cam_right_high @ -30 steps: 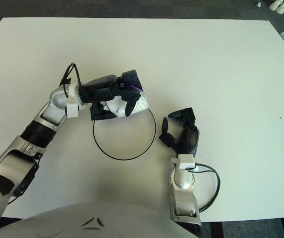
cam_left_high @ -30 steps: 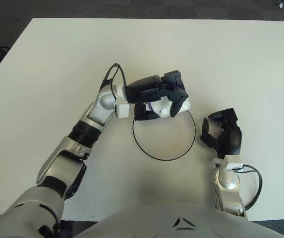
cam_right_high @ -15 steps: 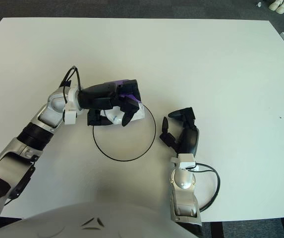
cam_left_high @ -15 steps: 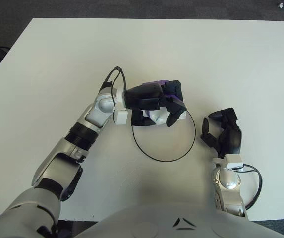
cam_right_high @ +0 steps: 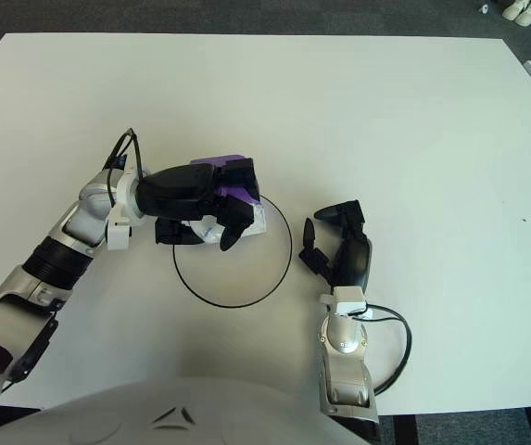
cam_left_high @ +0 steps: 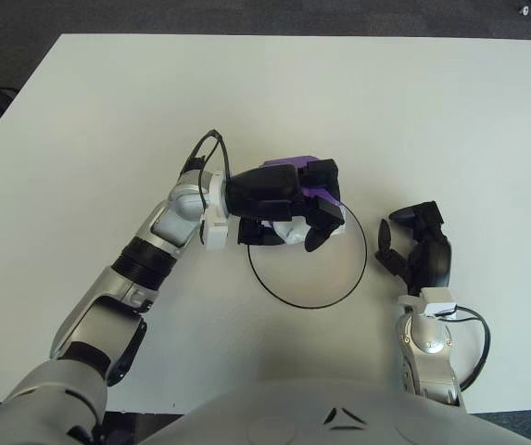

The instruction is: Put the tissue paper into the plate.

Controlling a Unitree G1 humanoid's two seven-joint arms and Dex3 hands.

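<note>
The plate (cam_left_high: 348,278) is white with a thin black rim and lies at the table's middle front. My left hand (cam_left_high: 288,199) hovers over its upper left part, fingers curled around a tissue pack (cam_left_high: 295,228) that is white with a purple top. The pack is over the plate's far rim, partly beyond it; whether it touches the plate is hidden by the fingers. My right hand (cam_left_high: 418,252) shows to the right of the plate, just outside its rim, fingers loosely spread and holding nothing.
The white table (cam_left_high: 450,120) stretches wide beyond the plate. A black cable (cam_left_high: 474,348) loops by my right wrist near the front edge. Dark floor borders the table's far side.
My left hand has drawn back toward me and leftward with the tissue pack, staying over the plate's far rim. The right hand has stayed still.
</note>
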